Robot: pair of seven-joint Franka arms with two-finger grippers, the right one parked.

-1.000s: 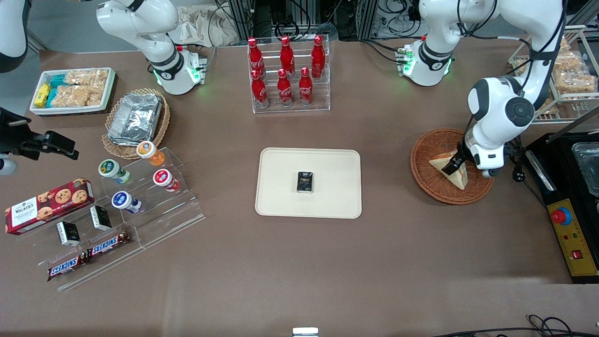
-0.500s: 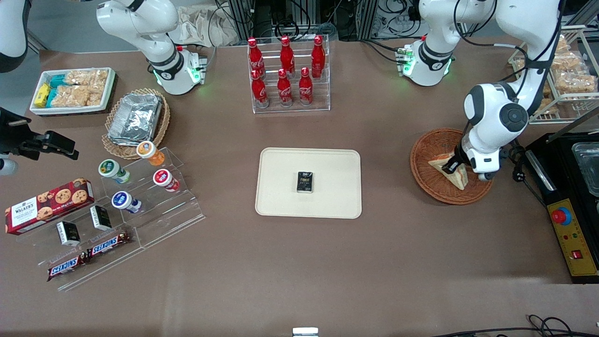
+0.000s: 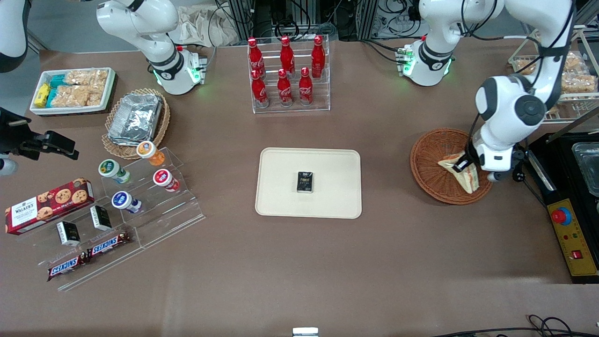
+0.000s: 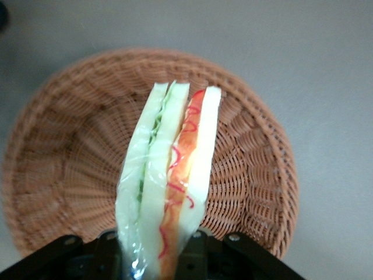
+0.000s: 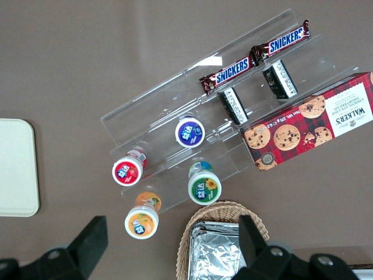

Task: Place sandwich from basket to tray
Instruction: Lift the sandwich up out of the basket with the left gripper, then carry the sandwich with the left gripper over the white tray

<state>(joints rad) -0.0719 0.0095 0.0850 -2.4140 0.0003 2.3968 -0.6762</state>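
Clear-wrapped triangular white-bread sandwich (image 4: pixel 169 181) clamped in end effector (image 3: pixel 463 164), held above round reddish-brown wicker basket (image 3: pixel 433 168).

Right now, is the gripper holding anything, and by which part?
Yes. The gripper is shut on the sandwich, clamping its flat bread faces at one end, above the basket.

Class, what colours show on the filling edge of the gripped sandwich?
Orange-red and pale green between white bread on the sandwich, clearest in the left wrist view; the gripper holds it.
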